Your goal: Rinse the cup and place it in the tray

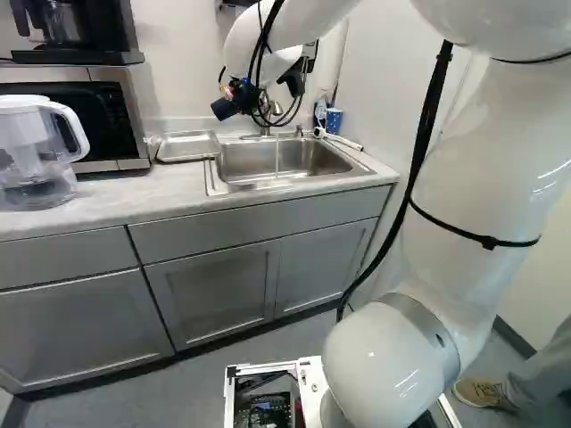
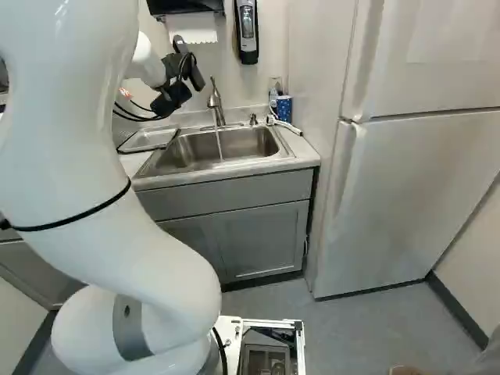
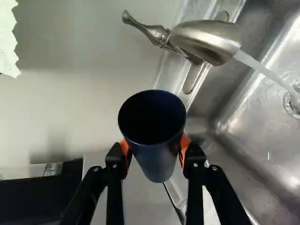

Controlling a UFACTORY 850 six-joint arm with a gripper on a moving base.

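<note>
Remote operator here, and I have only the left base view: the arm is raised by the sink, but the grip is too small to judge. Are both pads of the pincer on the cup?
Observer: Yes, the wrist view shows the orange pads of the pincer against the cup from two opposite sides.

Operator: Good. From my side I can't see where the water lands. Is it going into the cup?

Observer: No. In the wrist view the stream leaves the faucet toward the drain, passing clear of the cup's mouth.
</note>
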